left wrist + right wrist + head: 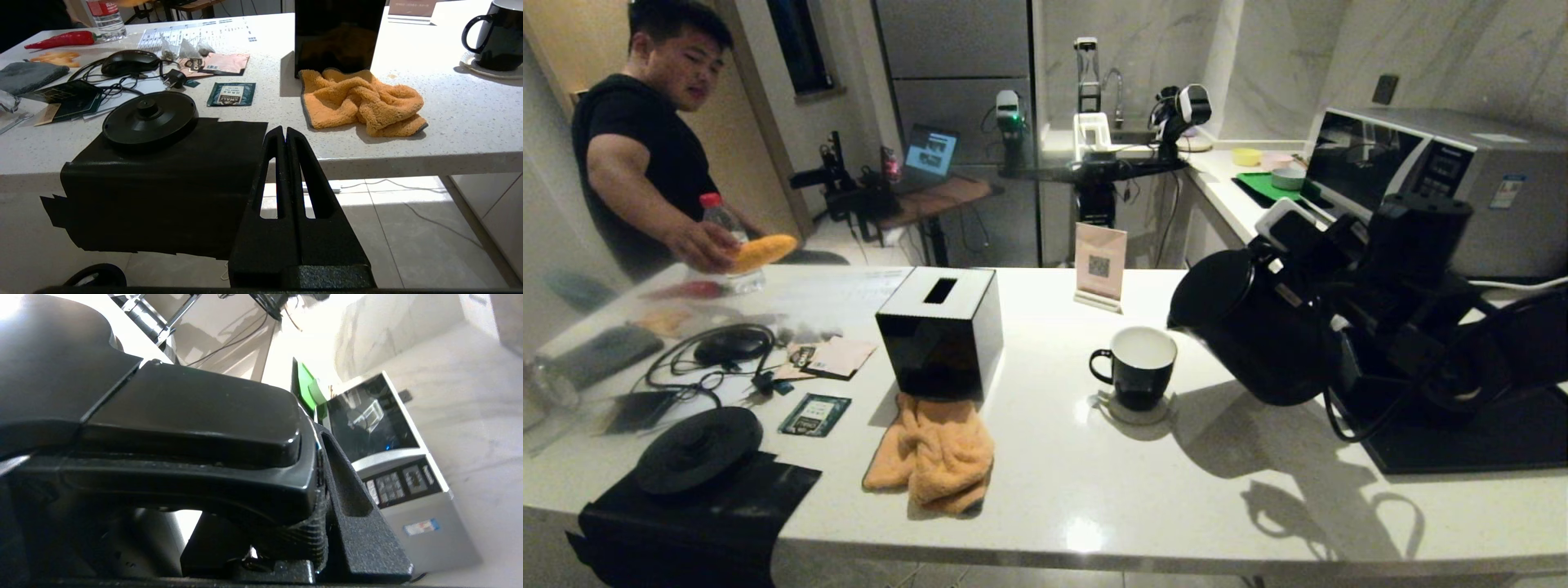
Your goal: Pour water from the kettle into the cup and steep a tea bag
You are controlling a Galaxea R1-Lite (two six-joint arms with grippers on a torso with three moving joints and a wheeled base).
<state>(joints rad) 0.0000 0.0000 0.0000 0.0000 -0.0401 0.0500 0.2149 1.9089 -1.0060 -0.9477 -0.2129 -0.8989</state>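
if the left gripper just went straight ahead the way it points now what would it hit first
Maybe the black-sided box on the white speckled counter. The left gripper, shut, sits above counter height and points over the edge, beside the round black kettle base. Depth is unclear, so this is a guess.

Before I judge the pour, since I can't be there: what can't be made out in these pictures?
- Water: none visible; the kettle is opaque, its spout faces away in the head view.
- Cup contents: rim angle hides the bottom in the head view; cut off by the edge in the left wrist view.
- Tea bag: not identifiable among small packets.
- Right gripper: the kettle handle hides one finger in the right wrist view.
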